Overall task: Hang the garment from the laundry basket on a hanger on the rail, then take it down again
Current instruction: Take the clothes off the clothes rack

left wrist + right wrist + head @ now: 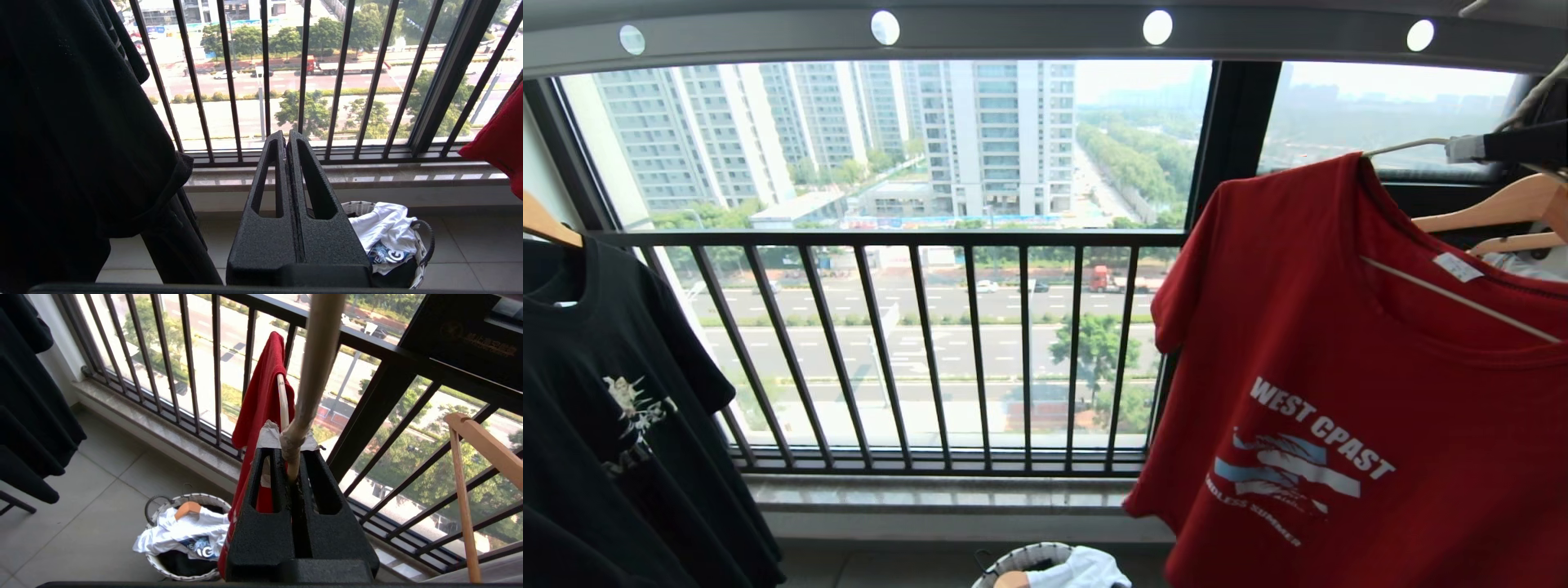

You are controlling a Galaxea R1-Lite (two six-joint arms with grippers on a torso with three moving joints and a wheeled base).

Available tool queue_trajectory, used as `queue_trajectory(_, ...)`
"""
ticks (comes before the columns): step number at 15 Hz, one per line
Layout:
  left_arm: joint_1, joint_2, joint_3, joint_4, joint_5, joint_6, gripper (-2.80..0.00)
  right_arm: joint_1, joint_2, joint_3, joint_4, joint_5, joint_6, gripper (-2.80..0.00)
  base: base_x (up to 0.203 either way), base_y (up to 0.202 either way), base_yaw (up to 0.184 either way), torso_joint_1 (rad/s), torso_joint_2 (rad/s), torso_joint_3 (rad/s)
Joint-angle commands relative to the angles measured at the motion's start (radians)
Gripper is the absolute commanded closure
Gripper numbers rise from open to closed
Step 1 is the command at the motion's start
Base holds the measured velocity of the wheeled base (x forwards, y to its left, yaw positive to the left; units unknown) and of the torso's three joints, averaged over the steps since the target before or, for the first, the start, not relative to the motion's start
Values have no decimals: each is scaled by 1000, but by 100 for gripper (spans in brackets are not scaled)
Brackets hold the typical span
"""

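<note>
Carrying the garment (pixel 1347 392) on its hanger (pixel 1454 298), we pinch the hanger's hook in our right gripper (pixel 291 457), below the rail (pixel 1045 37) near its right end.

Our left gripper (pixel 286 141) idles pressed together above the laundry basket (pixel 421 253). We judge the taking-down step is underway; next the garment must be lowered away from the rail.

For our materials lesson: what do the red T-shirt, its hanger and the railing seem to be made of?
Red T-shirt: soft knit fabric, probably cotton; matte, draping in folds. Hanger: thin off-white rod, likely coated wire or plastic; smooth, slim. Railing: probably painted metal; straight, rigid black bars with slight sheen.
</note>
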Motion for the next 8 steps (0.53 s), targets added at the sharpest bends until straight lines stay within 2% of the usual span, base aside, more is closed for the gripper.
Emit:
queue_trajectory(1, 0, 1, 2, 1, 1, 0, 0, 15, -52, 94, -2, 6, 1, 0, 0, 0, 0, 0, 0, 0)
queue_trajectory(6, 0, 0, 2, 1, 1, 0, 0, 167, -72, 287, -12, 9, 7, 0, 0, 0, 0, 0, 0, 0)
queue_trajectory(8, 0, 0, 2, 0, 0, 0, 0, 246, -54, 349, -79, 9, 44, 0, 0, 0, 0, 0, 0, 0)
